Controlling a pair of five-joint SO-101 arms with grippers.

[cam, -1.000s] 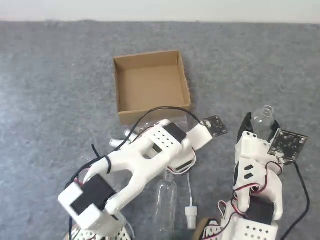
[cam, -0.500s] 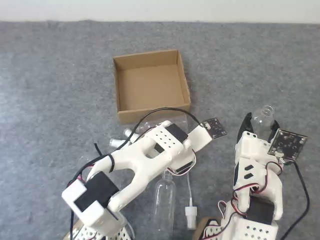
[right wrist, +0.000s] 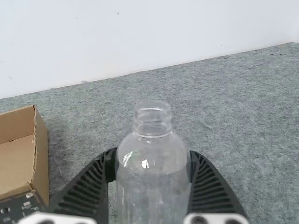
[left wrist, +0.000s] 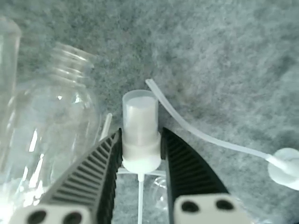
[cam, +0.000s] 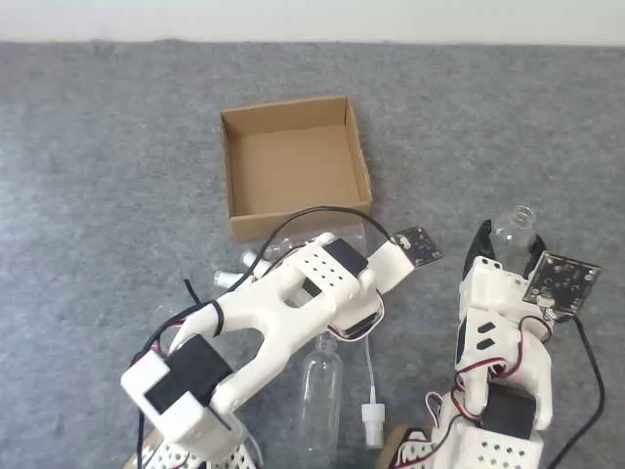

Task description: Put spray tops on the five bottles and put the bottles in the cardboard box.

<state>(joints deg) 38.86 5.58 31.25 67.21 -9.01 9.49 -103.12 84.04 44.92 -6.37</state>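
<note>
My left gripper [left wrist: 140, 149] is shut on a white spray top [left wrist: 139, 133], its thin tube hanging down between the fingers. Beside it lies a clear open-necked bottle [left wrist: 51, 116]. In the high view the left arm [cam: 293, 303] covers the heap of bottles just in front of the cardboard box [cam: 293, 161], which stands open. My right gripper [right wrist: 149, 168] is shut on a clear bottle [right wrist: 152, 158] held upright, its neck without a top; that bottle [cam: 513, 230] is at the right of the high view.
Another clear bottle [cam: 320, 396] lies near the table's front edge, with a loose spray top [cam: 373, 420] and its tube beside it. A further spray top [left wrist: 285, 165] with a long tube lies near the left gripper. Grey carpet stretches free to the left and far right.
The left arm has shifted slightly over the bottle heap. The right arm holds still with its bottle.
</note>
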